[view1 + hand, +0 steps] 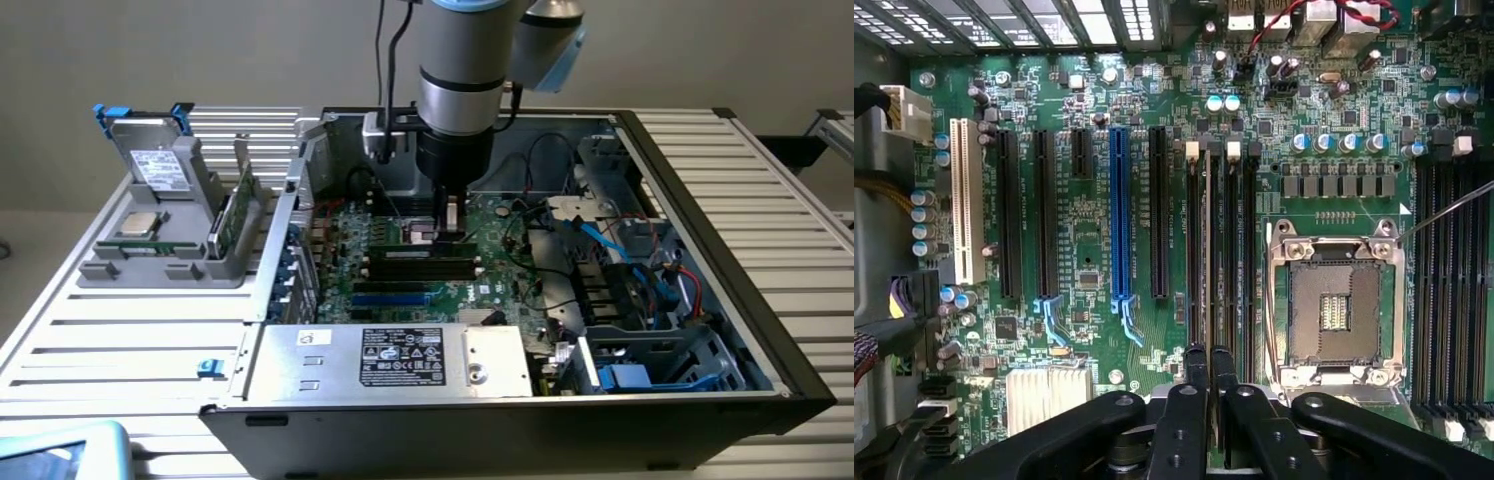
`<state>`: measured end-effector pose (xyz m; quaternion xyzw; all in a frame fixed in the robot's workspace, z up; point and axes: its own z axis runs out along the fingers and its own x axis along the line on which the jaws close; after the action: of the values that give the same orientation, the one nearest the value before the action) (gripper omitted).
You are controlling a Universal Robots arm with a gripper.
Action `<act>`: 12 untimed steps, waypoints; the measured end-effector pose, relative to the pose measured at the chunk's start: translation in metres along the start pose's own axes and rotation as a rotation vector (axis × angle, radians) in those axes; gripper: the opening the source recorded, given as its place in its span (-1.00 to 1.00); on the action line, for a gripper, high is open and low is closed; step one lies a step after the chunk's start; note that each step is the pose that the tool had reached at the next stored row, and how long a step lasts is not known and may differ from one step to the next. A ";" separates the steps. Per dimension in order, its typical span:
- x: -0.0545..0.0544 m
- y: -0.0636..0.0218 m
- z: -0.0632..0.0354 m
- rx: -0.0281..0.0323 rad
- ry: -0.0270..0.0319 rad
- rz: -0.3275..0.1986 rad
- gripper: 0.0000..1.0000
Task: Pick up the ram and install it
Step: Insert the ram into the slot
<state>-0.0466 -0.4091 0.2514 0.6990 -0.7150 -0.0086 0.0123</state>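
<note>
The ram (pixel 1207 250) shows edge-on in the wrist view as a thin pale strip standing in line with the black memory slots of the motherboard (pixel 1084 230), beside the empty processor socket (pixel 1336 305). My gripper (pixel 1208 365) is shut on its near end, with a dark fingertip (pixel 1194 362) on each side. In the exterior view the gripper (pixel 451 238) reaches straight down into the open computer case (pixel 721 250). There the ram (pixel 407 252) is a slim green stick with dark chips, lying along the slots.
A silver power supply (pixel 387 360) fills the case's near side. Cables and drive bays (pixel 627 260) crowd the exterior view's right. On the exterior view's left, a grey holder (pixel 160 262) carries a square silver chip (pixel 138 222), a green expansion card (pixel 235 215) and a drive (pixel 160 165).
</note>
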 end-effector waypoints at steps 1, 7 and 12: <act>0.000 -0.0004 -0.0001 -0.0058 0.0002 0.000 -0.74; 0.001 -0.0046 -0.0002 -0.0266 0.0008 0.000 -0.74; 0.003 -0.0048 -0.0001 -0.0287 0.0009 0.000 -0.74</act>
<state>-0.0419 -0.4126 0.2515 0.6987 -0.7148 -0.0185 0.0227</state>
